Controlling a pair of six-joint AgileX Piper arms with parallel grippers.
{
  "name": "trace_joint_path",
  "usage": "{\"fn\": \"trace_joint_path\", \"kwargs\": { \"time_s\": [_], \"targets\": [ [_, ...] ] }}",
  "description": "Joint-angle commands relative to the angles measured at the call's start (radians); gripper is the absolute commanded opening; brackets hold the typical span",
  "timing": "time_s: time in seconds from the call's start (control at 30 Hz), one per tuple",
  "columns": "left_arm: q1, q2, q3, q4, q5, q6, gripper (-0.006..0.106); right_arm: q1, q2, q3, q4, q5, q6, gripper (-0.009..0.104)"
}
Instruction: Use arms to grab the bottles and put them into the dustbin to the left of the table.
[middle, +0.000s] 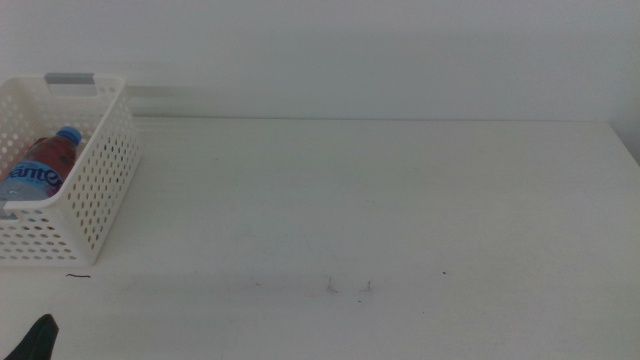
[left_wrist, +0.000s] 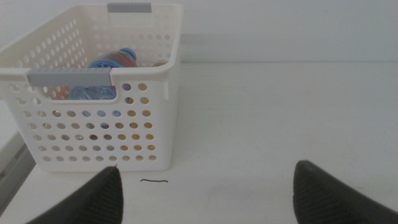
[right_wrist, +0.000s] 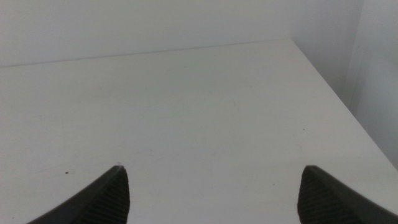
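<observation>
left claw (left_wrist: 205, 193), jaws wide apart and empty, faces the dustbin (left_wrist: 93, 134) just ahead; bottles (left_wrist: 106, 68) lie inside it. right claw (right_wrist: 211, 193), equally spread and empty, hovers over bare worktop (right_wrist: 186, 106). risk: a forward drift of the left claw nudging the dustbin.

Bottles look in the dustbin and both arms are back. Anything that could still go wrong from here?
1. The dustbin sits at the table's left edge; a nudge from the left claw, open just in front of it, might push it off.
2. Only the water bottle is clearly identifiable; orange and yellow show through the holes, so verify the count before stopping.
3. The right claw hangs open near the table's front; a sideways move could leave the surface.
</observation>
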Motion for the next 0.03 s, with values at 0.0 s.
{"fn": "trace_joint_path", "kwargs": {
  "time_s": [0.0],
  "targets": [
    [0.001, -0.004, 0.001, 0.0, -0.012, -0.007, 0.094, -0.008, -0.004, 0.004, -0.003, -0.006, -0.008, 0.088]
  ]
}}
